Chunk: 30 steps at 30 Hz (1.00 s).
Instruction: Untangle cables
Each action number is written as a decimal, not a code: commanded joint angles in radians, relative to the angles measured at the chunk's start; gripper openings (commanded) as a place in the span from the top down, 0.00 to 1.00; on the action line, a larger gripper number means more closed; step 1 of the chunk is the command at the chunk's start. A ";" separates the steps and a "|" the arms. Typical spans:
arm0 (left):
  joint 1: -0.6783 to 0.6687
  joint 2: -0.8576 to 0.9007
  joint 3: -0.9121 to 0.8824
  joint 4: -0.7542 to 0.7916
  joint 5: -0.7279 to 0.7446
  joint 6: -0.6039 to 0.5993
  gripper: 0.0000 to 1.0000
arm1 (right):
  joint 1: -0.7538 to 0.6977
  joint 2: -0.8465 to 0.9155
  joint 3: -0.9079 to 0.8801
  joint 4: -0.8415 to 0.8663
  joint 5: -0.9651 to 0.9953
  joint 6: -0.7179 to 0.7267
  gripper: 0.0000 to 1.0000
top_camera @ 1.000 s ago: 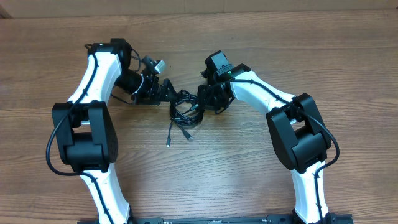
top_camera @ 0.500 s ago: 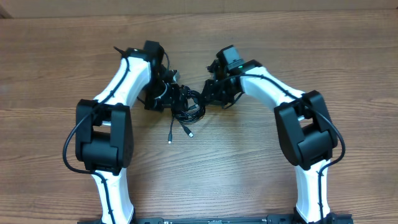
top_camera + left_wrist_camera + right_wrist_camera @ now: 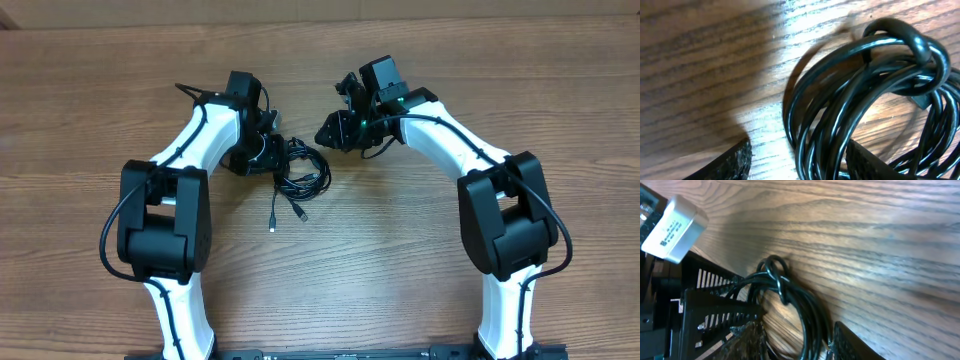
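Wood table (image 3: 420, 270), brown grain. The black cables (image 3: 302, 172) lie on it as one small coiled bundle, mid-table between the two arms and nearer the left one. Two loose tails run out of the bundle toward the robot's side of the table, each ending in a small plug (image 3: 304, 216).

Left gripper (image 3: 272, 158) is down at the bundle's left edge. Its wrist view shows the jaws apart and straddling the coil: bare wood between the left finger (image 3: 732, 162) and the strands, and the coil close against the right finger (image 3: 867, 160). Released, not pinching anything. In the same view one strand loops round the rest at the top of the coil, a knot (image 3: 920, 50) holding the turns together.

Right gripper (image 3: 328, 133) sits just beside the bundle, on its far-right side, and looks apart from it in the overhead view. Its wrist view has both fingers (image 3: 747, 337) spread, with the coil running down into the gap between them. Released. I cannot tell whether a finger touches a strand, since the contact point is cut off at the picture's bottom edge.

The right wrist view also catches the left gripper's black frame across the coil, with a white labelled block (image 3: 672, 227) above it.
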<state>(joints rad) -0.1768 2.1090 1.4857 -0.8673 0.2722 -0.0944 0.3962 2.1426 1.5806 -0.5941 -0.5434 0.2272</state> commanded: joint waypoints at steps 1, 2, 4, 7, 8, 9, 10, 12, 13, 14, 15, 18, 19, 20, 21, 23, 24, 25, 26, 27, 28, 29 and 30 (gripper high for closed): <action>-0.001 0.016 -0.069 0.029 -0.035 0.039 0.50 | 0.026 -0.019 0.010 0.014 0.014 -0.017 0.55; -0.001 0.016 -0.084 0.040 -0.044 0.039 0.58 | 0.031 -0.019 0.004 0.024 0.029 -0.016 0.55; -0.001 0.016 -0.107 0.061 -0.047 0.051 0.67 | 0.040 -0.019 -0.010 0.050 0.053 -0.016 0.55; -0.001 0.016 -0.138 0.090 -0.046 0.071 0.71 | 0.054 -0.018 -0.019 0.079 0.077 -0.016 0.55; -0.001 0.016 -0.146 0.095 -0.047 0.074 0.72 | 0.056 -0.018 -0.020 0.087 0.084 -0.016 0.56; -0.001 0.016 -0.150 0.098 -0.046 0.076 0.75 | 0.058 -0.016 -0.021 0.098 0.084 -0.016 0.56; -0.001 0.016 -0.154 0.101 -0.045 0.087 0.81 | 0.060 -0.014 -0.021 0.108 0.084 -0.016 0.59; -0.001 0.016 -0.159 0.103 -0.043 0.114 0.96 | 0.064 -0.004 -0.022 0.126 0.089 -0.016 0.61; -0.001 0.016 -0.161 0.108 -0.043 0.129 0.96 | 0.068 0.008 -0.022 0.139 0.091 -0.016 0.62; -0.001 0.016 -0.163 0.112 -0.043 0.149 0.96 | 0.072 0.016 -0.022 0.145 0.090 -0.016 0.62; -0.001 0.016 -0.163 0.113 -0.043 0.159 0.96 | 0.075 0.026 -0.022 0.149 0.091 -0.016 0.63; -0.001 0.016 -0.163 0.115 -0.044 0.178 0.96 | 0.086 0.044 -0.022 0.153 0.090 -0.016 0.65; -0.001 0.016 -0.163 0.116 -0.043 0.177 0.96 | 0.088 0.048 -0.022 0.153 0.090 -0.016 0.67; -0.001 0.016 -0.163 0.117 -0.043 0.177 0.95 | 0.090 0.049 -0.022 0.153 0.090 -0.016 0.70; -0.001 0.016 -0.163 0.120 -0.043 0.177 0.95 | 0.093 0.051 -0.022 0.152 0.090 -0.016 0.72; -0.002 0.016 -0.163 0.124 -0.043 0.177 0.92 | 0.100 0.055 -0.022 0.148 0.091 -0.016 0.73; -0.002 0.016 -0.163 0.126 -0.043 0.177 0.90 | 0.103 0.060 -0.022 0.146 0.091 -0.016 0.73; -0.001 0.016 -0.163 0.128 -0.043 0.177 0.90 | 0.106 0.064 -0.022 0.141 0.091 -0.016 0.73; -0.001 0.016 -0.163 0.130 -0.043 0.177 0.90 | 0.108 0.071 -0.022 0.137 0.090 -0.016 0.73; -0.001 0.016 -0.163 0.133 -0.043 0.177 0.91 | 0.110 0.076 -0.022 0.130 0.090 -0.015 0.73; -0.001 0.016 -0.163 0.135 -0.043 0.177 0.91 | 0.110 0.080 -0.022 0.122 0.090 -0.016 0.73; -0.001 0.016 -0.163 0.136 -0.043 0.177 0.91 | 0.110 0.082 -0.022 0.115 0.091 -0.016 0.73; -0.001 0.016 -0.163 0.137 -0.043 0.177 0.91 | 0.109 0.082 -0.022 0.108 0.091 -0.016 0.74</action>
<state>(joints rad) -0.1749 2.0624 1.3746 -0.7353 0.2657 0.0563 0.5003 2.1948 1.5639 -0.4740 -0.4603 0.2146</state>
